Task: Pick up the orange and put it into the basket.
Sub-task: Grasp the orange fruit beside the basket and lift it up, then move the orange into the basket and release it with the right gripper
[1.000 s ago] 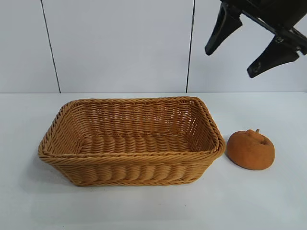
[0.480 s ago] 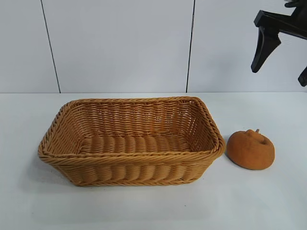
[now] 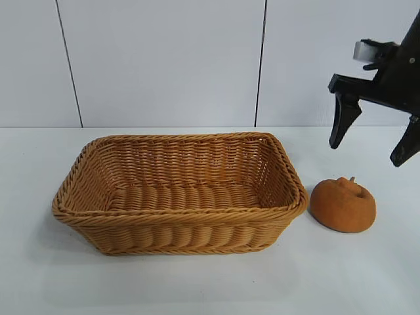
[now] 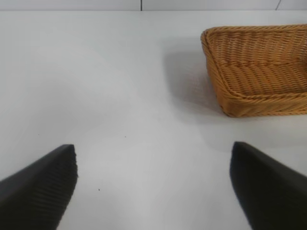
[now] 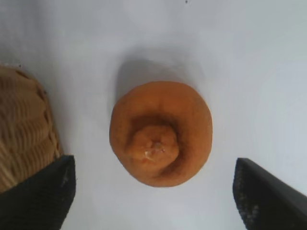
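The dull brownish-orange orange (image 3: 342, 205) rests on the white table just right of the tan wicker basket (image 3: 177, 230). My right gripper (image 3: 371, 146) hangs open in the air above and slightly behind the fruit, nothing between its fingers. From the right wrist view the orange (image 5: 160, 132) lies straight below, knobby top up, between and ahead of the spread fingertips (image 5: 48, 191); a corner of the basket (image 5: 24, 129) shows beside it. My left gripper (image 4: 153, 187) is open over bare table, apart from the basket (image 4: 256, 103). The left arm does not show in the exterior view.
The white table (image 3: 197, 289) runs to a pale panelled wall (image 3: 164, 59) behind. The basket holds nothing. Bare tabletop lies in front of the basket and to the right of the orange.
My right gripper has come down from the top right corner and moved slightly right, now hanging level with the wall's foot above the orange. Orange and basket have not moved.
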Controlling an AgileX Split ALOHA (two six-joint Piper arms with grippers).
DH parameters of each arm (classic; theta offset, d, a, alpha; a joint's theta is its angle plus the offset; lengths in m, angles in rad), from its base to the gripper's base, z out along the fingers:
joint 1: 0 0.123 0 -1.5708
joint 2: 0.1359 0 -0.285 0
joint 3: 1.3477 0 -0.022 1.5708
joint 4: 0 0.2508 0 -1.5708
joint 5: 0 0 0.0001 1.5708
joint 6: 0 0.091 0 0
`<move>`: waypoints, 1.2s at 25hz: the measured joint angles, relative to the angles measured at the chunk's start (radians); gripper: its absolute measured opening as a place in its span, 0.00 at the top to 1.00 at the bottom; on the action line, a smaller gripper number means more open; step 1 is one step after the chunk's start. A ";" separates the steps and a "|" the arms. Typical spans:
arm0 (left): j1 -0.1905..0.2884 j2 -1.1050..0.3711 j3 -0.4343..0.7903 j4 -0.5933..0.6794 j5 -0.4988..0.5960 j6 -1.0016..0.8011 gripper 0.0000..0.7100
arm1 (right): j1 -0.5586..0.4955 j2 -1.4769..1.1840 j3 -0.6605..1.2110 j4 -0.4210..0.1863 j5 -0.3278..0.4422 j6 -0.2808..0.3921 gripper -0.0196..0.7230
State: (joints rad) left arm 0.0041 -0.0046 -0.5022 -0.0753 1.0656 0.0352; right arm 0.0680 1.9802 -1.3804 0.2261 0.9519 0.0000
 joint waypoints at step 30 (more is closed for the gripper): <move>0.000 0.000 0.000 0.000 0.000 0.000 0.13 | 0.000 -0.204 0.001 0.068 -0.064 -0.072 0.91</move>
State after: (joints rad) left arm 0.0041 -0.0046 -0.5022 -0.0753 1.0656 0.0352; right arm 0.0680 1.7765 -1.3793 0.2944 0.8881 -0.0723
